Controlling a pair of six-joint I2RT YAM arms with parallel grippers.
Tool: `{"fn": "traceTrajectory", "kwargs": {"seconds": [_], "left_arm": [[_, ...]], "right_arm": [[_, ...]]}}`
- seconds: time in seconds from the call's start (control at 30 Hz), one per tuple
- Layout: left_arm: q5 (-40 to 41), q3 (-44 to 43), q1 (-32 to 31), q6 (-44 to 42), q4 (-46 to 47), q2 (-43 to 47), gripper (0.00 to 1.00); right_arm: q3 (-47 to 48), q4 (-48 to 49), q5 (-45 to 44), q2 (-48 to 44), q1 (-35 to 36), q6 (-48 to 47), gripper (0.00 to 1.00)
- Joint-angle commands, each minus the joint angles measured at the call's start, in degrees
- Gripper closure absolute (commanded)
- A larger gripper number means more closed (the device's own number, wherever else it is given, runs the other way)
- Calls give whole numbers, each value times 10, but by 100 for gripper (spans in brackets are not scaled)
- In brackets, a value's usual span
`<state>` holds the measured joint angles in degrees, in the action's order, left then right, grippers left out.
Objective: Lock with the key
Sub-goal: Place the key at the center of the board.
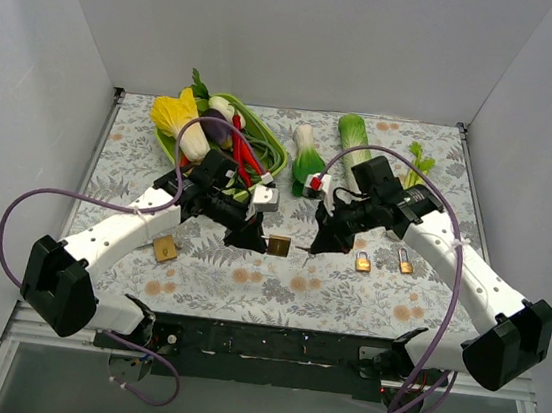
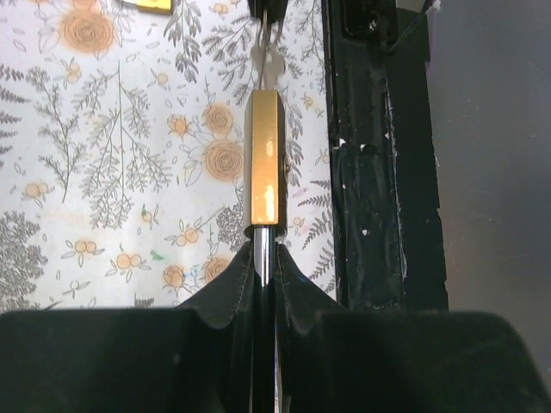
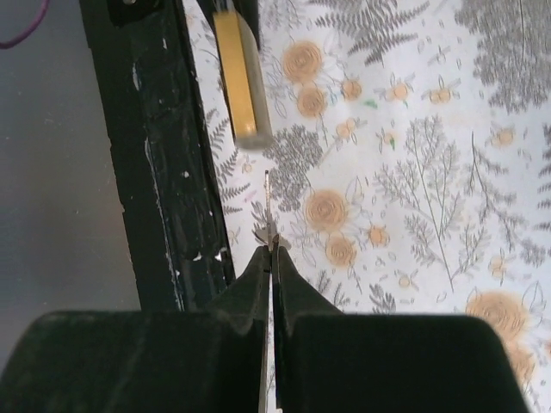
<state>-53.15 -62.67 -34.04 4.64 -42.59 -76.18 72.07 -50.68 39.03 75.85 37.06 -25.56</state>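
My left gripper [image 1: 253, 238] [image 2: 263, 251] is shut on the dark steel shackle of a brass padlock [image 1: 278, 246] [image 2: 263, 163] and holds it above the flowered cloth, body pointing toward the right arm. My right gripper [image 1: 317, 244] [image 3: 271, 251] is shut on a thin silver key [image 3: 269, 211], blade pointing at the padlock [image 3: 239, 77]. In the right wrist view the key tip stands a little short of the padlock's end. In the left wrist view the key [image 2: 269, 60] lines up with the padlock's far end; I cannot tell whether they touch.
A brass padlock [image 1: 164, 247] lies on the cloth at the left, two smaller ones [image 1: 362, 262] [image 1: 405, 264] at the right. A green basket [image 1: 267, 137] of vegetables, a bok choy [image 1: 307, 160] and a leafy stalk [image 1: 355, 134] are behind. The black front rail [image 2: 374, 172] runs along the near edge.
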Motion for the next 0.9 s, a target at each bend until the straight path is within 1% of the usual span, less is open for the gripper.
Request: {"fn": "traceTrajectory", "kwargs": {"seconds": [0.0, 0.1, 0.17, 0.2, 0.23, 0.27, 0.3, 0.33, 0.37, 0.4, 0.47, 0.57, 0.7, 0.87], "left_arm": [[-14, 18, 17, -30, 6, 31, 100], [-7, 34, 22, -45, 2, 27, 100], [-8, 39, 30, -44, 5, 25, 100], [-8, 37, 31, -40, 8, 24, 100], [-9, 37, 33, -35, 11, 23, 100], [-9, 36, 34, -29, 16, 23, 100], [-8, 37, 34, -19, 23, 24, 100], [-5, 39, 33, -14, 27, 26, 100], [-3, 40, 34, -10, 29, 29, 100], [0, 45, 34, -4, 36, 32, 100], [4, 58, 33, 3, 43, 44, 100], [8, 70, 33, 13, 50, 59, 100], [16, 75, 33, 20, 53, 73, 100], [15, 90, 34, 32, 67, 80, 100]], "right_arm": [[-31, -18, 10, -39, -42, 6, 99], [-56, -14, 9, -49, -67, 18, 99], [-87, 19, -3, -54, -94, 71, 99], [-98, 39, -14, -61, -105, 95, 99], [-113, 84, -27, -67, -122, 120, 99], [-140, 109, -43, -71, -127, 177, 99], [-155, 129, -80, -81, -134, 198, 99], [-170, 147, -94, -87, -140, 222, 99], [-202, 194, -107, -91, -143, 251, 99], [-215, 211, -134, -98, -144, 267, 99], [-239, 251, -146, -96, -145, 287, 99], [-264, 261, -168, -70, -148, 305, 99], [-314, 300, -198, -70, -150, 344, 99], [-371, 355, -207, -54, -155, 374, 99]]}}
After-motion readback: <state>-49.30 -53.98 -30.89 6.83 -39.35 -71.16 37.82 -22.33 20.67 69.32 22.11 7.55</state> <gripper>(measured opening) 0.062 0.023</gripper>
